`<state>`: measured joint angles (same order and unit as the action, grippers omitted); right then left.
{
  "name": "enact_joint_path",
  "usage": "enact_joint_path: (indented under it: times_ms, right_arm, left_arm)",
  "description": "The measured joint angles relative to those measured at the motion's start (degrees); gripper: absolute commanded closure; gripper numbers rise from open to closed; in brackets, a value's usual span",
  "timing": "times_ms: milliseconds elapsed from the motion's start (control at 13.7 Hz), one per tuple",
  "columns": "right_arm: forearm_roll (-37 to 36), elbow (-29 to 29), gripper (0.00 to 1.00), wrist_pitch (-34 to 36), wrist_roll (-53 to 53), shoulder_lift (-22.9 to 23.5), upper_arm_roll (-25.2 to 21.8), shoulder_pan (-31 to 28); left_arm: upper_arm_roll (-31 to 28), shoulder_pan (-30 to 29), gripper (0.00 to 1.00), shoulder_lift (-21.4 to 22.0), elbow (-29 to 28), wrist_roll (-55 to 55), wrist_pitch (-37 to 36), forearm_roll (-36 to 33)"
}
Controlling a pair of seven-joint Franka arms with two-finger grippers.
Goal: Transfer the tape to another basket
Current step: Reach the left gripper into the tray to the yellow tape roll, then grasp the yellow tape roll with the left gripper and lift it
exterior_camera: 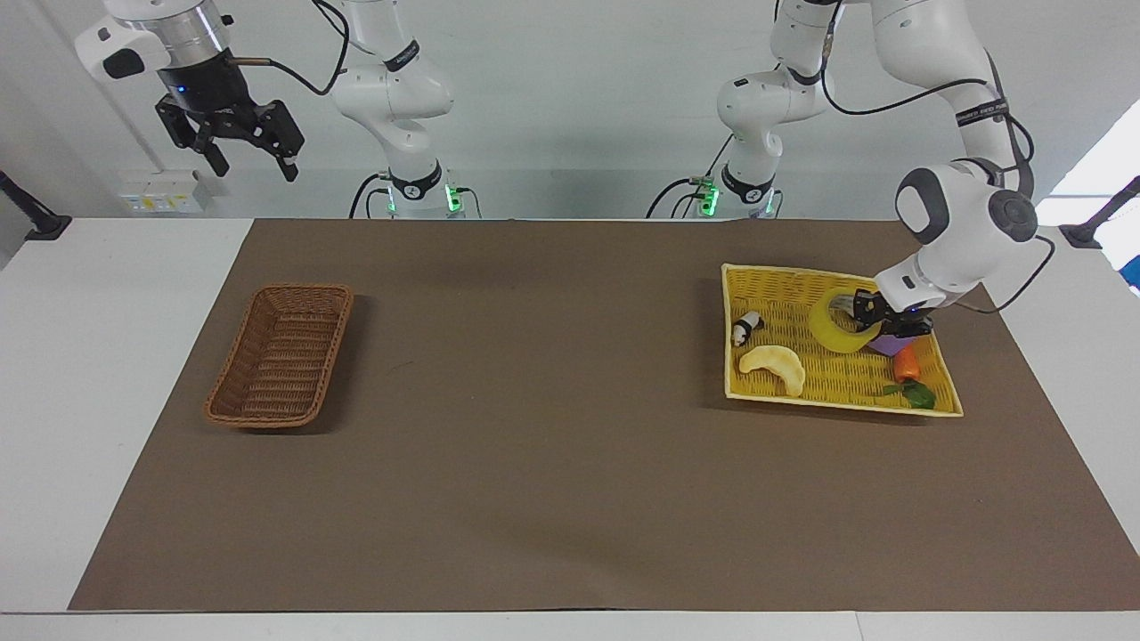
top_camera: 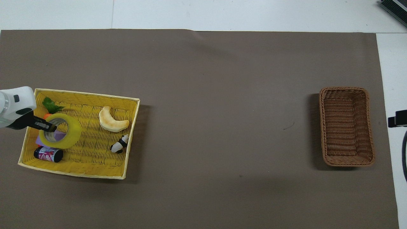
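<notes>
The tape, a yellow roll with a pale core, hangs tilted a little above the yellow tray. My left gripper is shut on the roll's wall, one finger inside the core. In the overhead view the tape and left gripper are over the tray's end toward the left arm. The brown wicker basket stands empty at the right arm's end of the table, also in the overhead view. My right gripper waits open, high above that end.
In the yellow tray lie a pale crescent toy food, a small panda figure, a purple block, a toy carrot with green leaves and a small can. A brown mat covers the table between tray and basket.
</notes>
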<state>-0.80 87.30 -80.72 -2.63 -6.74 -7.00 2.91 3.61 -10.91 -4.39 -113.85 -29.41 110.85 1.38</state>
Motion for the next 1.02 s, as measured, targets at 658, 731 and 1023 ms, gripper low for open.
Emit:
enact_joint_path:
  times_ms: [658, 731, 1023]
  right_arm:
    - [0.00, 0.00, 0.00, 0.00, 0.00, 0.00, 0.00, 0.00]
    - [0.00, 0.00, 0.00, 0.00, 0.00, 0.00, 0.00, 0.00]
    - [0.00, 0.00, 0.00, 0.00, 0.00, 0.00, 0.00, 0.00]
  left_arm:
    - [0.06, -2.49, 1.00, 0.12, 4.78, 12.42, -5.37, 11.81]
    - [0.33, -2.46, 1.00, 0.12, 4.77, 12.42, -6.11, 14.52]
    - [1.64, 1.76, 1.00, 0.12, 4.77, 14.34, -9.53, 22.18]
